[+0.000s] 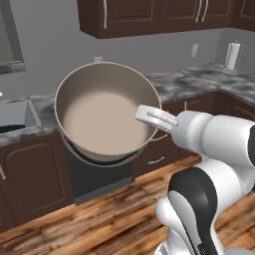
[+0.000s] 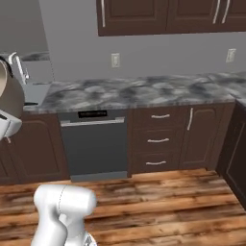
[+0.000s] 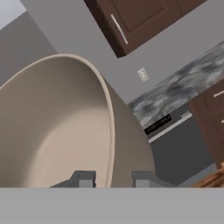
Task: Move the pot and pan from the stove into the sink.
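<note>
1. The grey marble counter (image 2: 144,93) runs along the wall above the dark wood cabinets.
2. At its left end sits the sink (image 1: 15,115), recessed, with the silver faucet (image 2: 19,66) at its back edge.
3. A paper towel roll (image 1: 232,56) stands upright in the far right corner of the counter.

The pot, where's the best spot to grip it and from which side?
Grip the pot by its thin rim wall, one finger inside and one outside, as the gripper does now in the hand view. The body is too wide to span; a thin loop handle hangs below it.
</note>
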